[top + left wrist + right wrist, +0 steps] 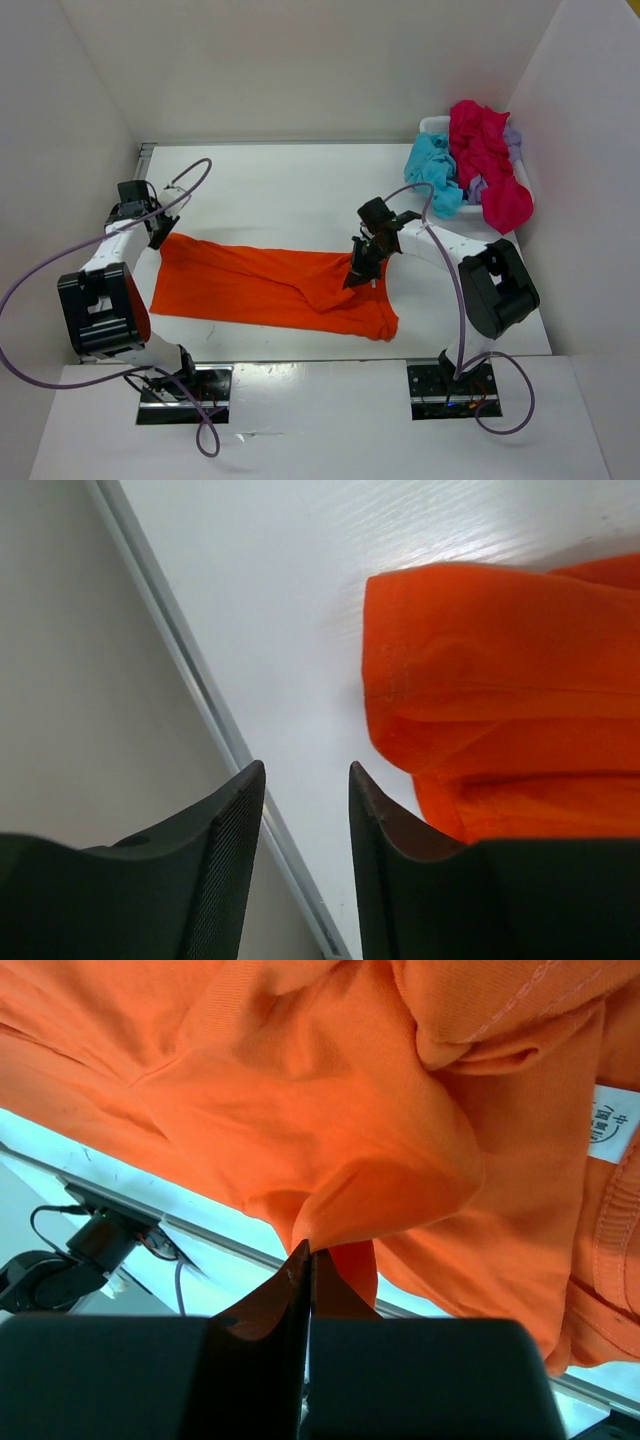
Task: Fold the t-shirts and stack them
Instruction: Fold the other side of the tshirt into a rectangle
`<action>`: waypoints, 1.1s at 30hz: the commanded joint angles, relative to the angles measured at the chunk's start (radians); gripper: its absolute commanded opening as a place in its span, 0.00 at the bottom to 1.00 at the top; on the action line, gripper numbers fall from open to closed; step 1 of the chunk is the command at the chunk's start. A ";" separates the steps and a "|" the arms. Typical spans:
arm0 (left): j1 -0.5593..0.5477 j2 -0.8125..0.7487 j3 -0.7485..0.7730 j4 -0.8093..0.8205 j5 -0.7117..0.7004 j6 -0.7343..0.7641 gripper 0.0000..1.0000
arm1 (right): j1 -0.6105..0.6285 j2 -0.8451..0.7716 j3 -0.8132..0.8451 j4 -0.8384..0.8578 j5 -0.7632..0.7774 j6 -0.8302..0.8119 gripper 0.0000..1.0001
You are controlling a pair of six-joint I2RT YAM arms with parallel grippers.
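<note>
An orange t-shirt (265, 285) lies spread across the middle of the table, partly folded and creased. My right gripper (357, 276) is shut on a pinch of the orange t-shirt (330, 1130) near its right end, lifting the cloth a little; a white neck label (612, 1120) shows in the right wrist view. My left gripper (158, 230) is open and empty just beyond the shirt's far left corner (470, 660), over bare table beside the left wall. The left fingers (380, 830) hold nothing.
A white basket (436, 125) at the back right holds a crumpled pile of shirts: a turquoise one (432, 170), a magenta one (490, 165) and a lilac one (512, 145). White walls close in left, back and right. A metal rail (200, 695) runs along the left wall.
</note>
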 commanded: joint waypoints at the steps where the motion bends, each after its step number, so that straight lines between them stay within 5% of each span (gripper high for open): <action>1: 0.006 -0.032 0.059 -0.042 0.112 -0.023 0.47 | 0.009 0.007 -0.001 0.042 -0.007 -0.016 0.00; 9: -0.006 0.164 0.185 -0.056 0.175 -0.204 0.57 | 0.009 0.007 -0.010 0.051 -0.007 -0.007 0.00; 19: -0.006 0.251 0.211 -0.108 0.237 -0.213 0.57 | 0.009 0.007 -0.050 0.081 -0.007 0.003 0.00; 33: 0.003 0.186 0.169 -0.150 0.182 -0.215 0.36 | 0.009 0.016 -0.041 0.081 -0.007 -0.007 0.00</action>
